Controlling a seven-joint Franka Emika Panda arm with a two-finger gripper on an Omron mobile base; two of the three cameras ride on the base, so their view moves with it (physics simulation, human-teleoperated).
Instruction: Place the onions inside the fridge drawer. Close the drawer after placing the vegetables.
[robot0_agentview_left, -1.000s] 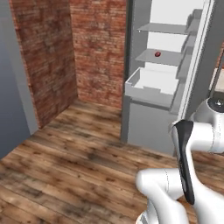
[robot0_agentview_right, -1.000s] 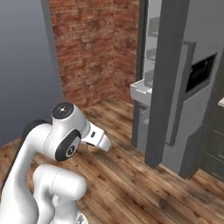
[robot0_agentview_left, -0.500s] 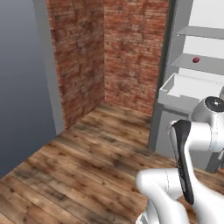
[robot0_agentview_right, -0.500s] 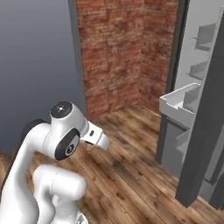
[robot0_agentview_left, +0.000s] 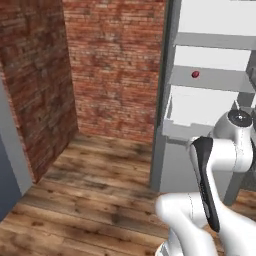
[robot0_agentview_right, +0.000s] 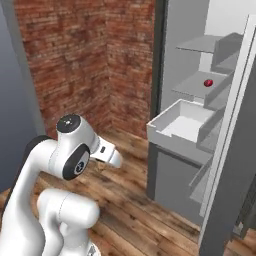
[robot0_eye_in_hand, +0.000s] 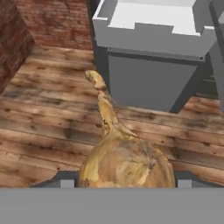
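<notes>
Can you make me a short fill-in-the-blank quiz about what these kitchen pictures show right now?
1. The golden-brown onion with the thin pointed stem sits in the tool, above a floor of ____ planks.
2. The wide light-grey fridge drawer with the white inside stands pulled ____.
3. The small ball on the flat white shelf above the drawer is ____ in colour.
4. The wall left of the tall grey fridge is made of ____.

Missing words: wooden; open; red; brick
</notes>
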